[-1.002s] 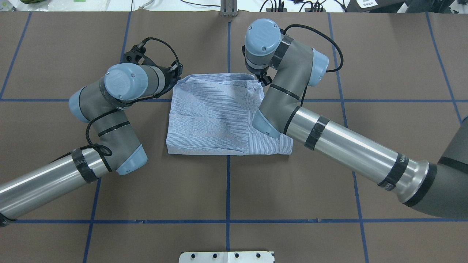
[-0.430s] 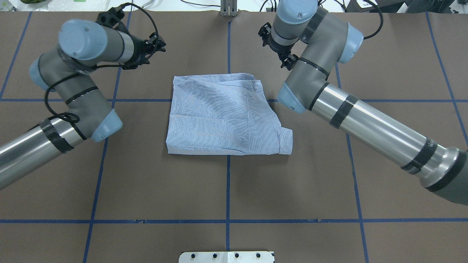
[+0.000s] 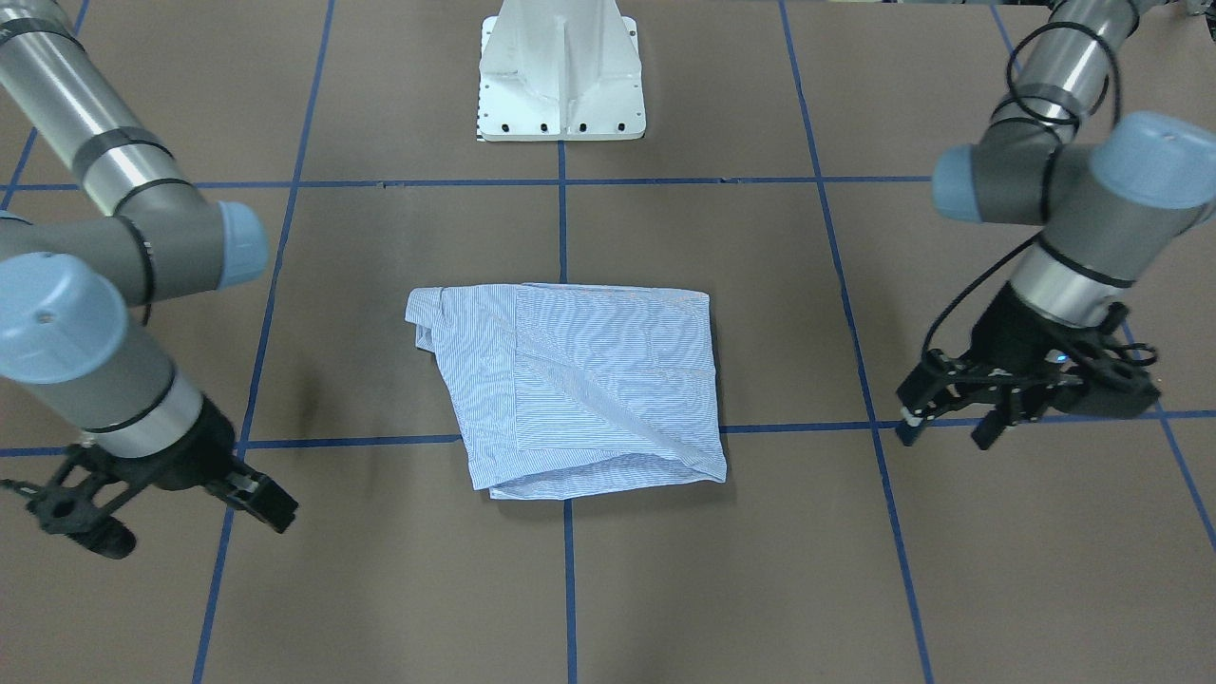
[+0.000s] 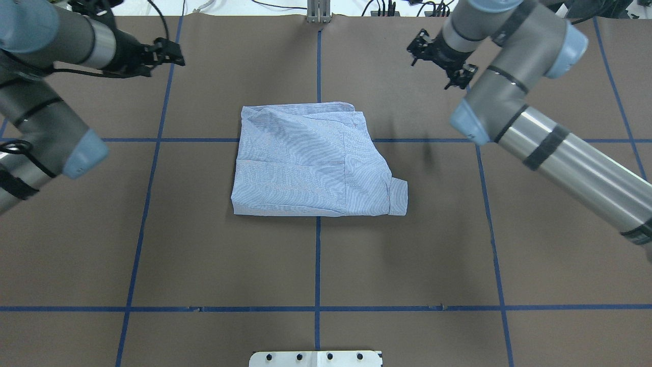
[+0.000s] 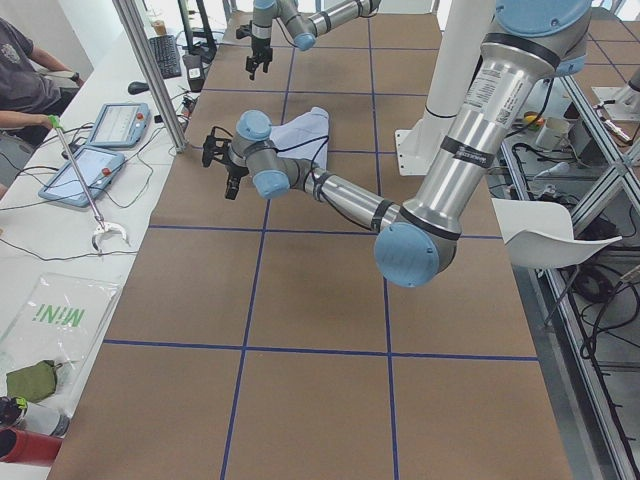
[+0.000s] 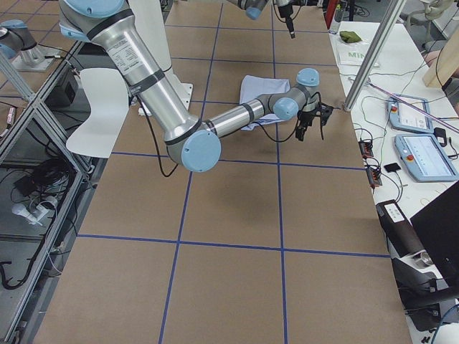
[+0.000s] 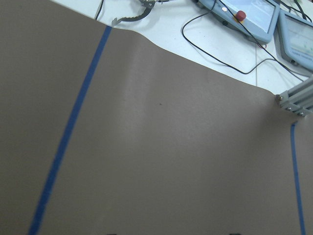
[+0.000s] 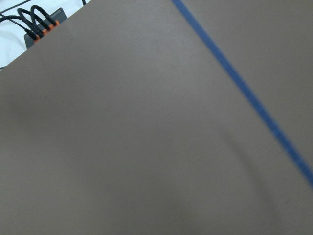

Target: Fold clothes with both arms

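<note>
The clothes, one light-blue striped shirt (image 4: 313,160) (image 3: 579,385), lie folded into a rough square at the middle of the brown table, with a cuff poking out at one corner. No gripper touches the shirt. My left gripper (image 4: 172,53) (image 3: 945,432) hangs open above the table, well off to the shirt's side. On the opposite side my right gripper (image 4: 439,62) (image 3: 185,522) is open too and holds nothing. The side views show the shirt (image 5: 300,130) (image 6: 254,89) between the two arms. Both wrist views show mostly brown paper and blue tape.
The white pedestal base (image 3: 560,85) stands at the robot's edge of the table. An aluminium post (image 4: 318,12) and cables sit at the far edge. Teach pendants (image 7: 244,14) lie on the white desk beyond, where a person (image 5: 20,70) sits.
Both grippers have let go of the shirt's far corners, then risen and swung outward toward the table's far corners. The folded shirt has stayed where it was.
</note>
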{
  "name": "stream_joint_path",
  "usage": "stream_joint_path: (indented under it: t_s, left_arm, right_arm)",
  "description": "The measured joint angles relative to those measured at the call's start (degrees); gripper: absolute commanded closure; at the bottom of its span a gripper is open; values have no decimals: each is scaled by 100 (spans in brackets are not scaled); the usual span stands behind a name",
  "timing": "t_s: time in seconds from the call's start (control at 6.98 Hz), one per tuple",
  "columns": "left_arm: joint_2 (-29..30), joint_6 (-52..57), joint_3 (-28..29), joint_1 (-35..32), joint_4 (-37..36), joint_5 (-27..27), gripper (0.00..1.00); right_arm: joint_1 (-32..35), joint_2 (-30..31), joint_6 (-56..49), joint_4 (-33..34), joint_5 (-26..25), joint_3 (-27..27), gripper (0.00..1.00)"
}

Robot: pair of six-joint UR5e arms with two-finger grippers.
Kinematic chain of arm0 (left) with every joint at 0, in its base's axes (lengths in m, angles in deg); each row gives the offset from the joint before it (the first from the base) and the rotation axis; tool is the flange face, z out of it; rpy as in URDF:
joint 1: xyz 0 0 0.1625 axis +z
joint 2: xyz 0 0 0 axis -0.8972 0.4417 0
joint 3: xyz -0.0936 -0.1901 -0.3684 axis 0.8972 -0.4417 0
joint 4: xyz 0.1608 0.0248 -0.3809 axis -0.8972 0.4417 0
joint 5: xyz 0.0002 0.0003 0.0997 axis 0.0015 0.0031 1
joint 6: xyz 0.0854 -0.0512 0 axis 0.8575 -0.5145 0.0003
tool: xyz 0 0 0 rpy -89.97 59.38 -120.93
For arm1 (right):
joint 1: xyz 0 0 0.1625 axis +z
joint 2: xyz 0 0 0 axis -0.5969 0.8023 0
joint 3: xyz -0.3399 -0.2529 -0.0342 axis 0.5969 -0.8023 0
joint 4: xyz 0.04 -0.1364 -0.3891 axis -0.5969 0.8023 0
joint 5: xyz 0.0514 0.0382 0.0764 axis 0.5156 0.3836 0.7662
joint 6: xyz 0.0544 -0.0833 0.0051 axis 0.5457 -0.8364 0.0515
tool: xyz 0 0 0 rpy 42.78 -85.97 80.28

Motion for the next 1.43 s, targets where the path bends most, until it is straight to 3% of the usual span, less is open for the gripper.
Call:
stream_joint_path:
  t_s: [0.29, 0.57, 0.86, 1.15, 1.43]
  left_arm:
    - [-692, 2741, 9, -1080, -436, -603, 0]
    - [-836, 4437, 13, -1913, -1631, -667, 0]
    - [-873, 4886, 30, -2387, -2336, -752, 0]
    - [-1019, 5005, 161, -2559, -2420, -1075, 0]
    - [-1276, 5224, 18, -2624, -2222, -1180, 0]
  right_arm:
    - [1014, 819, -3077, 354, 496, 132, 0]
    - [1843, 1429, -5296, 1222, 609, 471, 0]
    - [2498, 2081, -5842, 1968, 798, 1416, 0]
    - [2806, 2525, -6086, 2914, 834, 2440, 0]
    - [2831, 2881, -6519, 3331, 745, 2802, 0]
